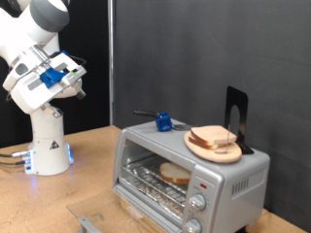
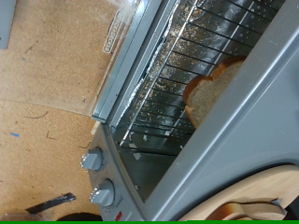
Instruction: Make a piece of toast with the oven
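The jaws of the gripper (image 1: pixel 78 85) stand open. It hangs high up, far from the oven (image 1: pixel 185 173). The oven door (image 1: pixel 121 214) is open. The piece of toast (image 1: pixel 175 174) lies on the rack (image 2: pixel 192 70) inside. More bread sits on a wooden plate (image 1: pixel 199 149) on top.

- I see the boxy silver-grey toaster oven (image 1: pixel 190 167), brushed metal with a soft sheen.
- Its thin wire rack (image 2: pixel 177 70) looks like bright, shiny metal.
- The pale slice of toast (image 2: pixel 211 91) inside looks matt and porous.
- The round wooden plate (image 1: pixel 214 147) on top appears smooth.
- The tan tabletop (image 2: pixel 51 84) is speckled, matt particleboard.
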### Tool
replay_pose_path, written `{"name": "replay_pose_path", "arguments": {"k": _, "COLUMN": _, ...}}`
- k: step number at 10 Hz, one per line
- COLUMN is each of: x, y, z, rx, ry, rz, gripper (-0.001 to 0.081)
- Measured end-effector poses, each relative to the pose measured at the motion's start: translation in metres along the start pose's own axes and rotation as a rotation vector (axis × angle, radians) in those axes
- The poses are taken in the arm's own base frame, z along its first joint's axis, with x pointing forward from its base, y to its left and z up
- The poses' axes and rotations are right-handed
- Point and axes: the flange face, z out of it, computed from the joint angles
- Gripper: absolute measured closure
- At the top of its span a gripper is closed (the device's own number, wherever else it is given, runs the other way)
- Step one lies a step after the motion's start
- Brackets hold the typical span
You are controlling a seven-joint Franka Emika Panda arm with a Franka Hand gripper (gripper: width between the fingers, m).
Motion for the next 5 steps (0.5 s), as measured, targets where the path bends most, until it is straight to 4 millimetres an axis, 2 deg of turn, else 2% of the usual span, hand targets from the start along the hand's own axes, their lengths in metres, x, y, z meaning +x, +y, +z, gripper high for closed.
{"name": "replay_pose_path", "arguments": {"k": 2, "x": -0.011, "y": -0.008, "z": -0.003, "rx": 0.064, "ry": -0.199, "rz": 0.037, "gripper": -0.0002}}
{"name": "replay_pose_path", "arguments": {"k": 3, "x": -0.008, "y": -0.005, "z": -0.010, "rx": 0.077, "ry": -0.259, "rz": 0.089, "gripper": -0.0002}}
{"name": "replay_pose_path", "arguments": {"k": 5, "x": 0.010, "y": 0.024, "z": -0.005, "rx": 0.056, "ry": -0.241, "rz": 0.203, "gripper": -0.0002}}
